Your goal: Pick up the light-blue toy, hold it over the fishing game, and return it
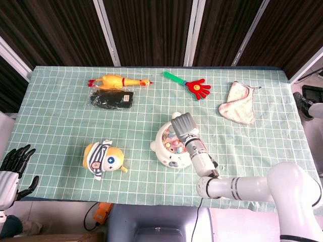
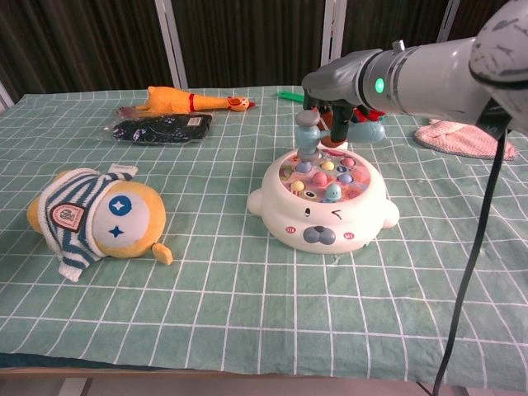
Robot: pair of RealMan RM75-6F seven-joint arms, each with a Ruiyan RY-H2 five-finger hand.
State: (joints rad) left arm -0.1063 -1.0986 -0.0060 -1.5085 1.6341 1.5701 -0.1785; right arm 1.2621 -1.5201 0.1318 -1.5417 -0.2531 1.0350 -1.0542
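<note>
Green checked tablecloth [image 2: 206,272]: right hand [image 2: 334,87] grips light-blue toy [image 2: 308,136] above fishing game [image 2: 323,202]; a slackened grip risks dropping it among pegs.

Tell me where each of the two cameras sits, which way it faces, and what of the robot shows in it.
Head view: high above the near table edge, looking steeply down on the table; shows the right hand and arm over the fishing game, and the left hand off the table's near left corner.
Chest view: low at the near edge, looking slantwise down across the table; shows the right hand holding the light-blue toy.
Shared: fishing game, right hand, plush toy, rubber chicken.
</note>
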